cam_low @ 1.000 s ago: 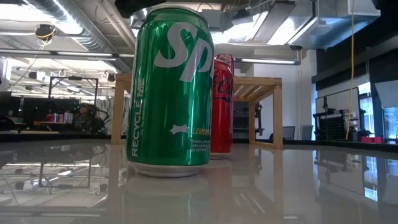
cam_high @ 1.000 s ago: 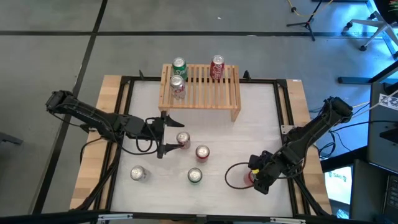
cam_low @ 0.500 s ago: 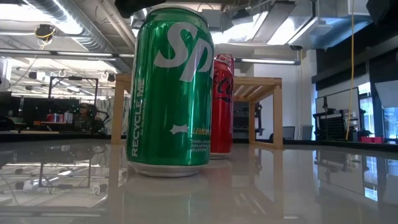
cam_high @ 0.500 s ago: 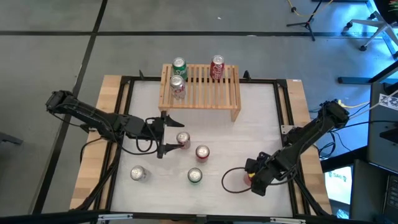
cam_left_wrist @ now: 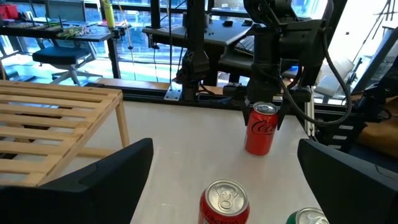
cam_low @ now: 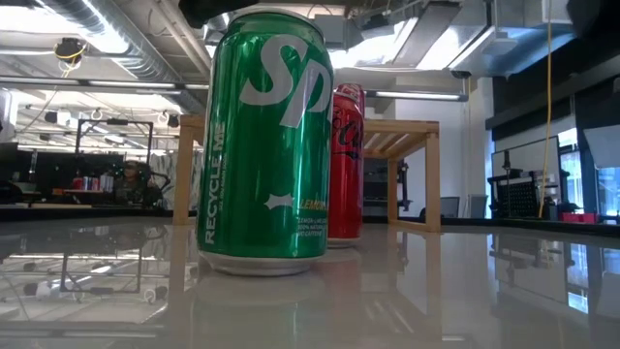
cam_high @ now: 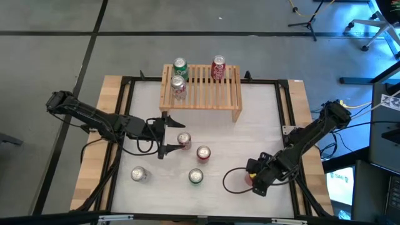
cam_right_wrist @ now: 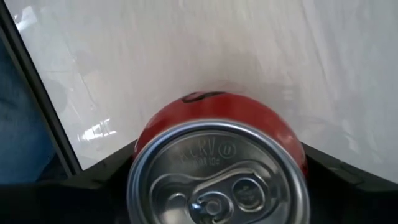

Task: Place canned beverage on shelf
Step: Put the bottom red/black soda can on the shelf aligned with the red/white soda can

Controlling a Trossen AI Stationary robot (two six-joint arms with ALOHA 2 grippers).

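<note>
Right wrist view: red can [cam_right_wrist: 217, 168] half-cropped

Your two arms, the left arm [cam_high: 94, 119] and the right arm [cam_high: 306, 140], are matte black, slim-jointed, trailing looped black cables; the fingers [cam_left_wrist: 99, 183] are broad dark paddles.

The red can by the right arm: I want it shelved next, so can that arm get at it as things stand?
Probably yes. The right gripper is already down over the red can, its jaws straddling the can's sides, with nothing else beside it. They already grip it.
</note>
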